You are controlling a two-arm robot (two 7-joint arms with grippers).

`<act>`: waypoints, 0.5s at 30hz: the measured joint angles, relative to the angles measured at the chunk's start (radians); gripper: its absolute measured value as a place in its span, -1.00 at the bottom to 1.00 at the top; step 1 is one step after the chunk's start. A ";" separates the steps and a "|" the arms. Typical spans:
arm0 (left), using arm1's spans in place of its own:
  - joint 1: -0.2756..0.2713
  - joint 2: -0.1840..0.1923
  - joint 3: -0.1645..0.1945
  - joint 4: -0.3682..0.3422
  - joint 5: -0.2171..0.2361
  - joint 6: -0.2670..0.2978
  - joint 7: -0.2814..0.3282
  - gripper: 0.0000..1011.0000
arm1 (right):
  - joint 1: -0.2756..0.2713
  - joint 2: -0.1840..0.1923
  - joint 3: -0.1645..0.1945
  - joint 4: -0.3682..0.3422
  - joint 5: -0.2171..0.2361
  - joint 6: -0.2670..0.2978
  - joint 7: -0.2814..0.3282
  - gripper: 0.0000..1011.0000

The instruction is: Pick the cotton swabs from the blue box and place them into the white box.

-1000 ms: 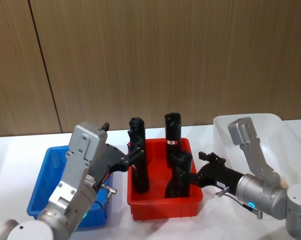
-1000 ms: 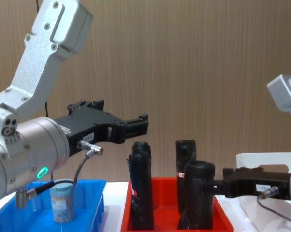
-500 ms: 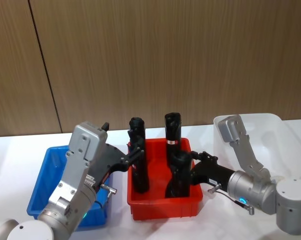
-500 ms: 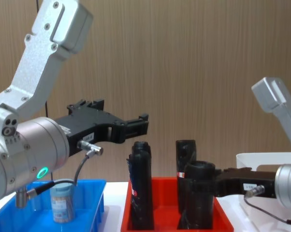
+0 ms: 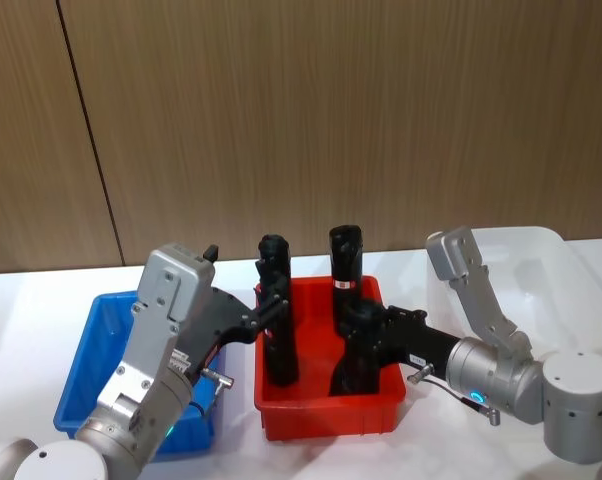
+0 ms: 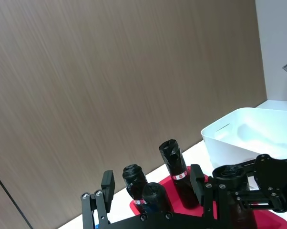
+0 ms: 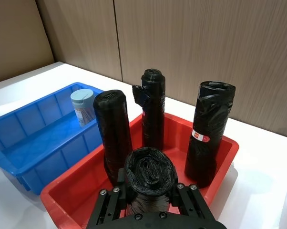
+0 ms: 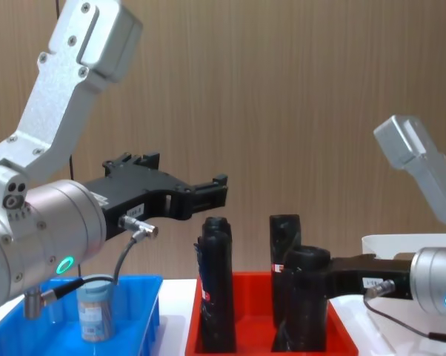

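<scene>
One cotton swabs jar [image 8: 95,308] with a grey-blue lid stands upright in the blue box [image 8: 138,285], and shows again as jar [image 7: 82,106] in box [image 7: 19,143]. My left gripper [image 8: 217,190] hangs open above the gap between the blue box [image 5: 86,340] and the red bin, holding nothing; its fingers [image 6: 107,185] are spread wide. My right gripper [image 7: 149,198] is closing inside the red bin, one finger on each side of the front right black roll [image 7: 149,174]. The white box [image 5: 541,245] stands at the far right.
A red bin [image 5: 331,405] between the two boxes holds several upright black rolls [image 5: 345,262]. My right arm [image 5: 481,300] stretches from beside the white box across to the bin. A wooden wall stands close behind the white table.
My right gripper has slid leftward from beside the white box into the red bin and now straddles the front right black roll. The left arm and the jar have not moved.
</scene>
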 joint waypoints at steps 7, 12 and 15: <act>0.000 0.000 0.000 0.000 0.000 0.000 0.000 0.99 | -0.002 0.000 -0.001 -0.024 0.007 0.011 -0.005 -0.15; 0.000 0.000 0.000 0.000 0.000 0.000 0.000 0.99 | -0.011 0.006 -0.001 -0.064 0.015 0.019 -0.013 -0.21; 0.000 0.000 0.000 0.000 0.000 0.000 0.000 0.99 | -0.016 0.010 0.000 -0.088 0.020 0.023 -0.018 -0.23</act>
